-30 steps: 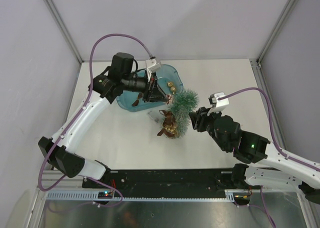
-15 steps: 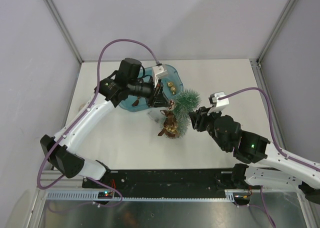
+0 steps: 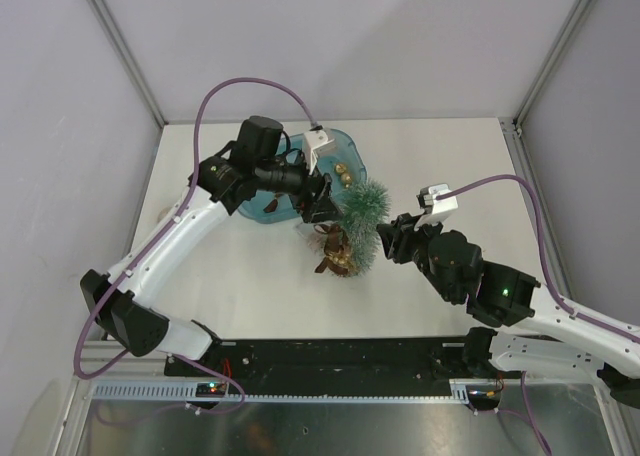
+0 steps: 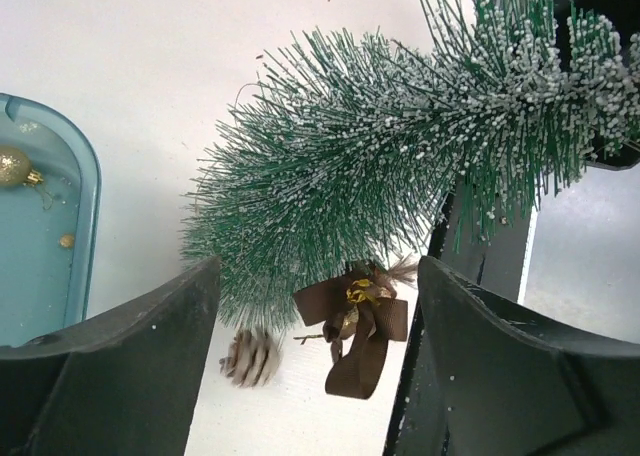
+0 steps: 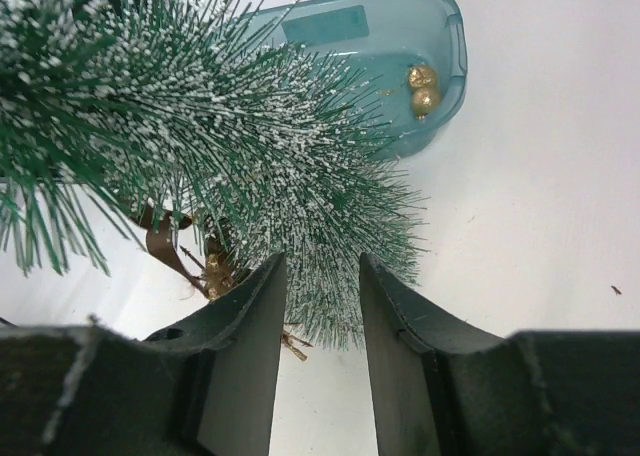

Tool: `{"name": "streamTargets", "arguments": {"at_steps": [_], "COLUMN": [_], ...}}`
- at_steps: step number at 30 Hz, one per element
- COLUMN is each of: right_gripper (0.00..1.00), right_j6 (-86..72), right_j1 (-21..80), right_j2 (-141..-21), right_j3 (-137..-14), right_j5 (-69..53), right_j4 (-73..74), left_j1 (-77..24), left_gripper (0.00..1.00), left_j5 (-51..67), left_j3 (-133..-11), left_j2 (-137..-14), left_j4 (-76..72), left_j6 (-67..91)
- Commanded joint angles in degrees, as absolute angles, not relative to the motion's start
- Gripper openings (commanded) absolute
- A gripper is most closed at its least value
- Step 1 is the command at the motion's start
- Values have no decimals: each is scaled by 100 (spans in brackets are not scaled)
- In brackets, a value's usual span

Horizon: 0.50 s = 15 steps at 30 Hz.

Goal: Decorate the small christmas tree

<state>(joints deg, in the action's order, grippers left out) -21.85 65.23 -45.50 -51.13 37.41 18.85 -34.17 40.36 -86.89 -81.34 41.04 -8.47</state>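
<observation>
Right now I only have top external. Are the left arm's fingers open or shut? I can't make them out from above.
Observer: Open. On left wrist the left fingers stand wide apart, closed on nothing. The small christmas tree fills the view past them.
Operator: And the right arm, is it gripping the tree?
Observer: Can't confirm. On right wrist the right fingers stand a narrow gap apart, with needles showing through the gap. Whether they pinch anything, I cannot tell.
</observation>
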Motion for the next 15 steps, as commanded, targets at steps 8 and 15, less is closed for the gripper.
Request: {"name": "streamTargets", "arguments": {"at_steps": [8,15], "right_gripper": [40,41], "right_j6": [-2145,-2140], "right_j1": [6513,6517], "right_j2": [-4529,-4480], "right_j3": [-5334,-5335], "right_j5": [3762,3810], "right_j4": [1675,1689], "left_j1": [-3324,-2301], "left_gripper": [86,99], "left_j5": [3848,3833], "left_j3": [-8616,-8527], "left_j2": [-7880,-8140], "left_j4": [4021,4024], "left_j6": [-868,-689]}}
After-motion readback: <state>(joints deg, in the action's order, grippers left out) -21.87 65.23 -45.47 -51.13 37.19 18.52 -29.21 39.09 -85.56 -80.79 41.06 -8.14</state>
